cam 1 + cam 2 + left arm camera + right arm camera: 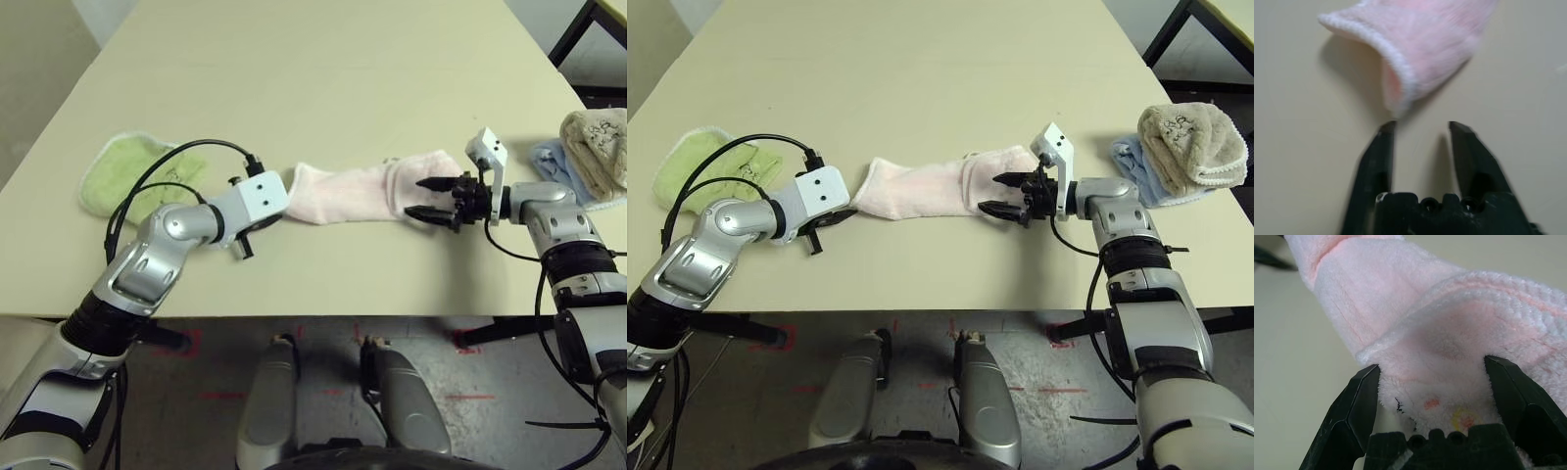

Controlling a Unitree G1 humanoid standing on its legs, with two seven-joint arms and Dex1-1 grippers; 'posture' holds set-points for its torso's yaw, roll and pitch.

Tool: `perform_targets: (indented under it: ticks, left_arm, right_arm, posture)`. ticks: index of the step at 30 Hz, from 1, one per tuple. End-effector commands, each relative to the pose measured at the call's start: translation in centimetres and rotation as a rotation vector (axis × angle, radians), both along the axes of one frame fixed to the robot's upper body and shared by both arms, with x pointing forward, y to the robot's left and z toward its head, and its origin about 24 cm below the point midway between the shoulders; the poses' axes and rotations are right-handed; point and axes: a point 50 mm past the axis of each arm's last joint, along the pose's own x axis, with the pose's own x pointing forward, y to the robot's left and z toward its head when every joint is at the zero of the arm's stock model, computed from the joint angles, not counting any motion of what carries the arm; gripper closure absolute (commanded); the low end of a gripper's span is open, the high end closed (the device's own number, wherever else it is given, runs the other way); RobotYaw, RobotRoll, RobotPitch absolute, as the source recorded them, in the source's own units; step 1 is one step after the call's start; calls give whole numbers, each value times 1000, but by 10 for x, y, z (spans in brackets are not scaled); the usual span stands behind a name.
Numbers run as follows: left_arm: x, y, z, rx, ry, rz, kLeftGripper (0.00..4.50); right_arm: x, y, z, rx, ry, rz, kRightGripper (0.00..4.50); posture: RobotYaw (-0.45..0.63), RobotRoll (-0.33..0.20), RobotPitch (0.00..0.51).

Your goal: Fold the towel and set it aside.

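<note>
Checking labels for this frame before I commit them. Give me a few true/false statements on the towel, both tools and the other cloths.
1. The left tool is open and clear of the towel. True.
2. The right tool has towel between its spread fingers. True.
3. The towel lies flat and fully spread out. False: it is folded into a narrow strip between the two tools.
4. The green cloth sits on the robot's right. False: it lies on its left.
5. A beige cloth rests on a blue cloth near the right arm. True.
</note>
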Motion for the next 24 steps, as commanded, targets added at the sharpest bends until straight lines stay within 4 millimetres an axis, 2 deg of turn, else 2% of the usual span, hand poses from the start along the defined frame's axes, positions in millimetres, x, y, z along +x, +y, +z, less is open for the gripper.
perform_targets:
  ticks: [1, 3, 4, 10, 15, 20, 24]
  left_arm:
    - [-14, 2, 0, -85, 94, 59, 984]
    - [-16, 2, 0, -122, 115, 95, 222]
    - [-14, -2, 3, -207, 158, 162, 33]
    - [-7, -31, 5, -536, 395, 322, 33]
    - [2, -49, -2, -697, 477, 373, 33]
    - [3, -48, -13, -677, 523, 437, 33]
    - [2, -41, -16, -631, 525, 474, 33]
  right_arm:
    - [-1, -1, -7, -15, 29, -4, 0]
    - [-1, -1, -7, -13, 28, 0, 0]
    - [0, 0, -7, -13, 28, 3, 0]
    - [4, 3, 1, 1, 5, 22, 0]
    - [1, -6, 27, 33, -74, 92, 0]
    - [-4, -21, 49, 29, -122, 125, 0]
    - [-7, -27, 56, 22, -141, 121, 0]
  posture:
    - [155, 0, 177]
    - [155, 0, 177]
    - [167, 0, 178]
    - [175, 0, 176]
    - [165, 0, 177]
    - [134, 0, 179]
    - [124, 0, 178]
